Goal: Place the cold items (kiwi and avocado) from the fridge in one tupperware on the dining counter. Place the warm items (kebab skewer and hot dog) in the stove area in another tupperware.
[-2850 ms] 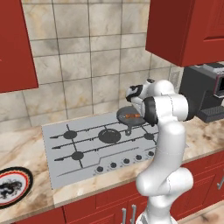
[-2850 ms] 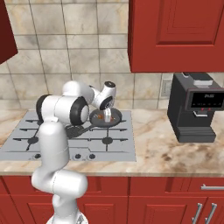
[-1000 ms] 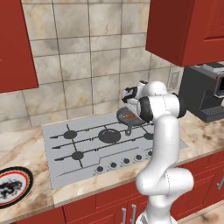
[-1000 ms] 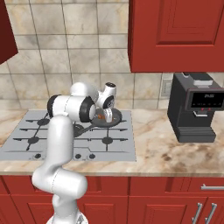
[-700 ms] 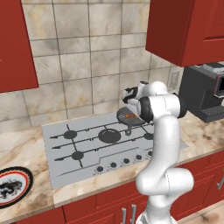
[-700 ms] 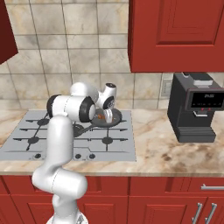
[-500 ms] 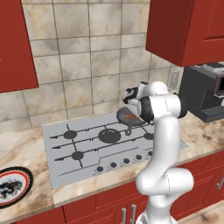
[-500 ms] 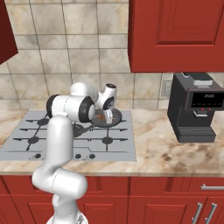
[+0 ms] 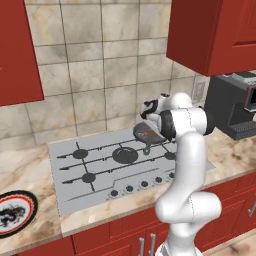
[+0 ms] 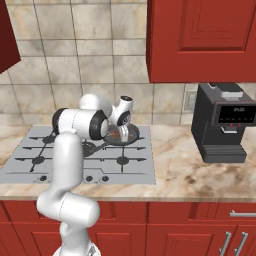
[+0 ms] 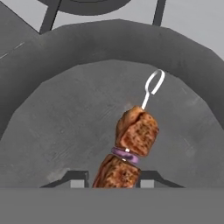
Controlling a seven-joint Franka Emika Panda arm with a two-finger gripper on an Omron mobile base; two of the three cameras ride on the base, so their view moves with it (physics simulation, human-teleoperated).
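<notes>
In the left base view, our arm reaches to the middle right of the frame. The pincer (image 9: 150,131) hangs low over the pan (image 9: 148,134), which sits on the back right burner of the stove (image 9: 100,165). A moment ago the hand was in the same spot, so only the fingers have moved. A coffee machine (image 9: 235,107) stands at the right edge, well apart from the pan. A plate (image 9: 15,212) lies at the lower left on the worktop (image 9: 30,165).

In the right base view, the hand is in the middle of the frame, down in the pan (image 10: 125,135). The coffee machine (image 10: 222,122) is off to the right, with bare worktop (image 10: 180,170) between. There is open room above the pan to lift straight up.

In the hand view, the skewer (image 11: 131,148) lies in the pan (image 11: 57,127), with its wire loop toward the upper right. The two fingertips (image 11: 78,180) at the bottom have closed in from wide open. They sit on both sides of the lowest meat chunk and look clenched on it. We think the grab is nearly done. The pan wall curves up all around, so we should lift up before going sideways.
</notes>
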